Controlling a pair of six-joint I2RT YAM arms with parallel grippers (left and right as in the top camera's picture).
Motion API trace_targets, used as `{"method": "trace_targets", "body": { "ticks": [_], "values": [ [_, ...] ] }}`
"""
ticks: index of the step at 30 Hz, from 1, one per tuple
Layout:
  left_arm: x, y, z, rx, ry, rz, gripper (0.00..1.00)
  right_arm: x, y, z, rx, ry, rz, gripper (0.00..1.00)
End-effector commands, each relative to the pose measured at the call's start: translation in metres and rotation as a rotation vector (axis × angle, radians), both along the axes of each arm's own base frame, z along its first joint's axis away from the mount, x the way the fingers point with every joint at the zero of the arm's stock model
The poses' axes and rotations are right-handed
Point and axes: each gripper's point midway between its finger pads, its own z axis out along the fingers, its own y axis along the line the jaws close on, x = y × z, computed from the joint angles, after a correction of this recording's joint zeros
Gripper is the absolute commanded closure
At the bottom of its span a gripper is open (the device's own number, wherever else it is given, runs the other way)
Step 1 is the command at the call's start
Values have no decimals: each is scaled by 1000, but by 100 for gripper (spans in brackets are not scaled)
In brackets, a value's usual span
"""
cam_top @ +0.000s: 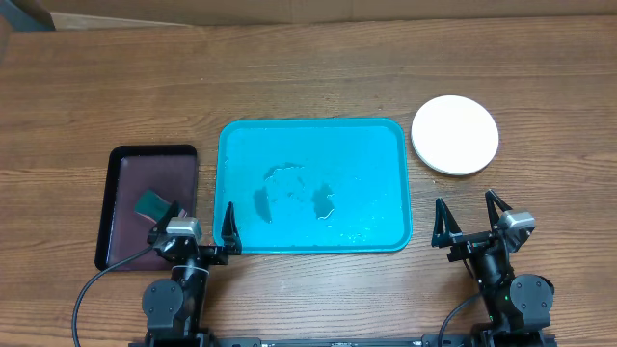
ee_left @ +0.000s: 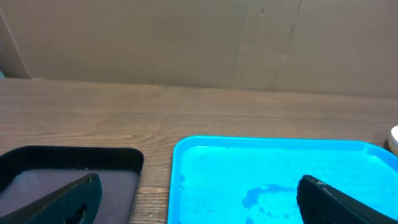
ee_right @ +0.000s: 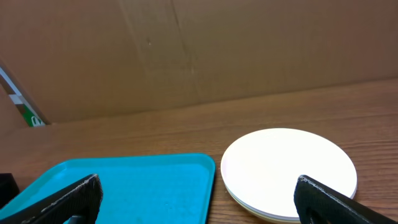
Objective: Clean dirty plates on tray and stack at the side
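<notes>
overhead shows the teal tray [cam_top: 313,185] bare of plates, only wet patches left on it. the plates [cam_top: 455,135] sit stacked on the table [cam_top: 308,77] at the tray's 2 o'clock, white on top. left gripper [cam_top: 201,226] and right gripper [cam_top: 469,218] both hang spread wide, holding nothing. the task looks essentially finished.

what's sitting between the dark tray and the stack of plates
The teal tray, wet but holding no plates, lies between the dark tray and plate stack, seen overhead.

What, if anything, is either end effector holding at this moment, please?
Nothing is held: the left end effector and right end effector are both open and empty, near the tray.
</notes>
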Motion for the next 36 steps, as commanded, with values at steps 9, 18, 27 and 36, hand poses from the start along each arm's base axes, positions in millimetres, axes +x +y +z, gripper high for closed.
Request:
{"method": "trace_targets", "body": {
  "ticks": [9, 18, 27, 36],
  "values": [
    [0, 9, -2, 59, 0, 49, 0, 0, -1, -1, 0, -6, -3, 0],
    [0, 9, -1, 75, -4, 47, 0, 0, -1, -1, 0, -6, -3, 0],
    [0, 9, -1, 75, -4, 47, 0, 0, -1, -1, 0, -6, -3, 0],
    [0, 8, -1, 75, -3, 47, 0, 0, -1, -1, 0, -6, -3, 0]
  ]
}}
